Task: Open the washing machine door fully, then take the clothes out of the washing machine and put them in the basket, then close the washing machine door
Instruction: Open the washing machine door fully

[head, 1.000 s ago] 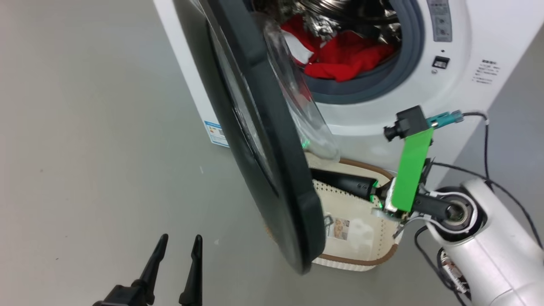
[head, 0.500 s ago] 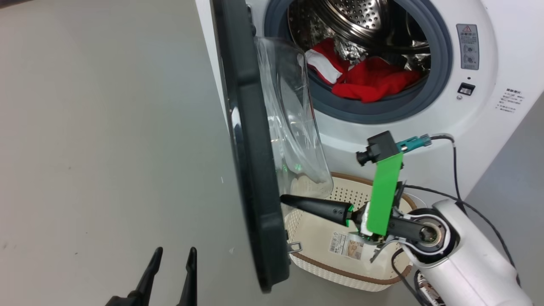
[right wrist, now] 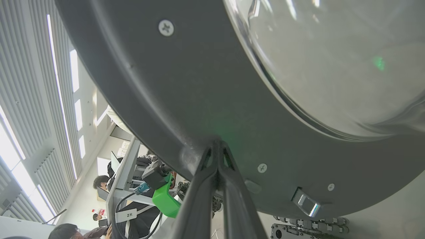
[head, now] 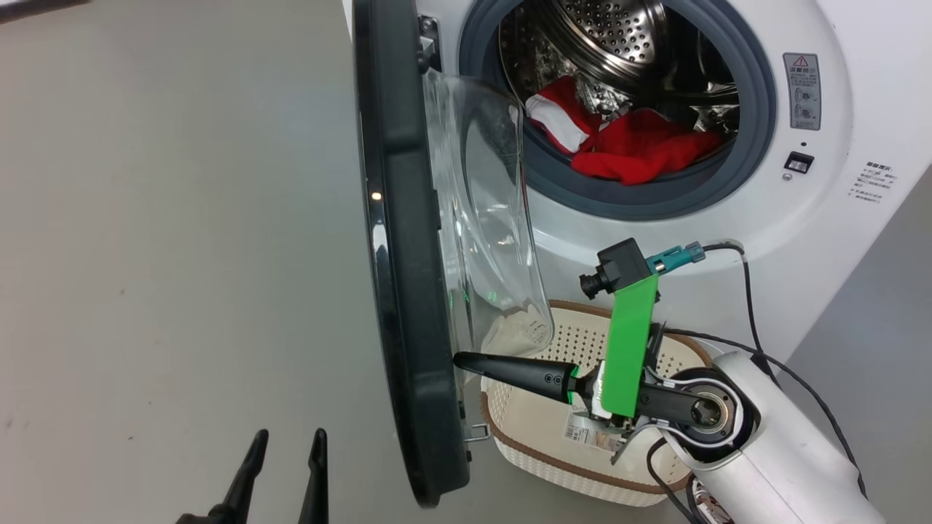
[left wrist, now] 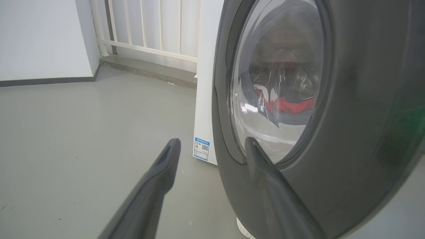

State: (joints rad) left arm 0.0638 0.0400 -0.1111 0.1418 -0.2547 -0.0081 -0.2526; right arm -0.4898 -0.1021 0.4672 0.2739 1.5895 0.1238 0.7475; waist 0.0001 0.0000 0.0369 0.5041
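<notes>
The washing machine door (head: 408, 291) stands edge-on in the head view, clothes (head: 633, 149) in the drum (head: 619, 44), basket (head: 553, 473) below. Left wrist view: released left pincer (left wrist: 212, 142) beside its outer face. Right wrist view: clenched right pincer (right wrist: 217, 143) touching its inner rim. The door is swung wider than a second ago

Around me: grey floor (head: 182, 218); white wall (left wrist: 40, 36), dark skirting (left wrist: 46, 80); white railing (left wrist: 149, 23) on a low sill. Above me: slatted ceiling (right wrist: 33, 83), bright light strips (right wrist: 74, 69). Beyond: desk (right wrist: 124, 176), people (right wrist: 99, 182).
</notes>
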